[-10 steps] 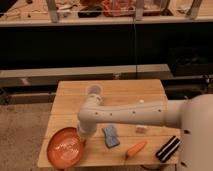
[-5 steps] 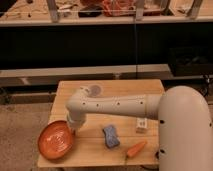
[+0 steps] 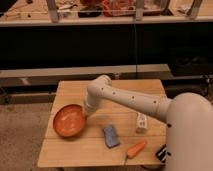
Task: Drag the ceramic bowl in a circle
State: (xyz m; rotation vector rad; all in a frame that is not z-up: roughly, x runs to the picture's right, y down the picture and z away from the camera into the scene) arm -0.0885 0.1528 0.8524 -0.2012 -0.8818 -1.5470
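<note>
The robot's white body (image 3: 192, 132) fills the lower right corner, and its arm (image 3: 132, 100) reaches left from there across the wooden surface (image 3: 85, 152), bends at a rounded elbow above the middle of the board, and drops down and slightly left toward the bowl. The surface is a pale plank top standing on a speckled floor, with a long dark shelf unit (image 3: 105, 45) behind it whose upper level carries clutter too blurred to name. The bowl (image 3: 68, 121) sits upright on the left part of the surface, its left rim close to the left edge; it is round, shallow and glossy orange-red, with pale streaks inside. The end effector (image 3: 86, 117) is at the bowl's right rim, at or just over the rim, at the low end of the arm's last link; whether it is apart, together or clamped on the rim cannot be told, since the wrist hides it. A blue-grey sponge (image 3: 111, 136) lies flat to the right of the bowl, clear of it, toward the front of the surface. A carrot (image 3: 136, 149) lies tilted near the front edge, just right of the sponge. A small white packet (image 3: 142, 122) stands behind the carrot, below the arm's forearm. A small dark thing (image 3: 161, 152) lies at the front right, next to the body.
</note>
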